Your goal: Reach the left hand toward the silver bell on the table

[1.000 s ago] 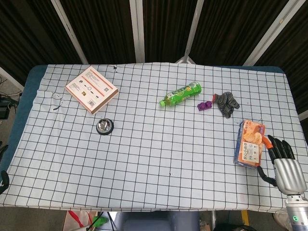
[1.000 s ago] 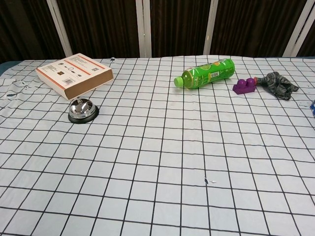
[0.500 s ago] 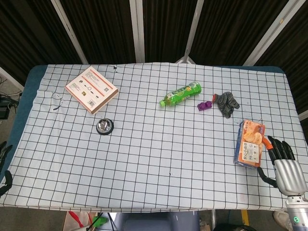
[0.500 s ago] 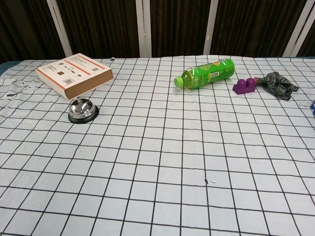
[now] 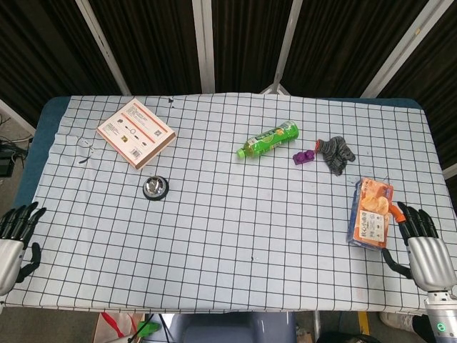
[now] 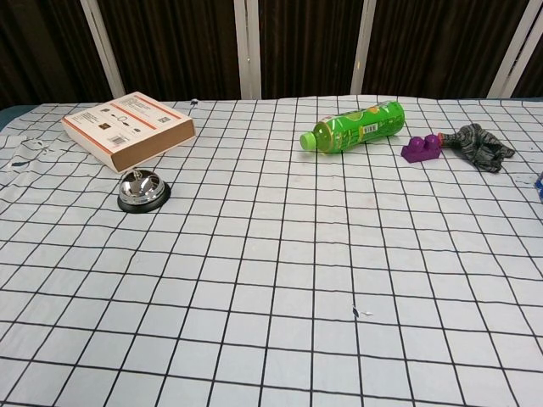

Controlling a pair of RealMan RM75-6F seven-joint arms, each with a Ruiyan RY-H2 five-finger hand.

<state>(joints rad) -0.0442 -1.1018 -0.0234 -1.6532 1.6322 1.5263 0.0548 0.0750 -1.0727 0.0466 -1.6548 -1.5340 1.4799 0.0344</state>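
The silver bell (image 5: 155, 188) stands on its black base on the checked tablecloth, left of centre, just in front of the flat box; the chest view shows the bell (image 6: 141, 190) at the left. My left hand (image 5: 14, 243) is at the table's near left corner, fingers spread and holding nothing, well to the left of and nearer than the bell. My right hand (image 5: 423, 246) rests open at the near right edge, beside the snack packet (image 5: 372, 211). Neither hand shows in the chest view.
A flat orange-and-white box (image 5: 136, 133) lies behind the bell. A green bottle (image 5: 269, 138) lies on its side mid-table, with a purple block (image 5: 304, 155) and a grey glove (image 5: 335, 153) to its right. Dark curtains hang behind the table.
My left hand has moved further into the head view at the near left corner, fingers now spread over the table edge. The right hand and all objects have stayed put.
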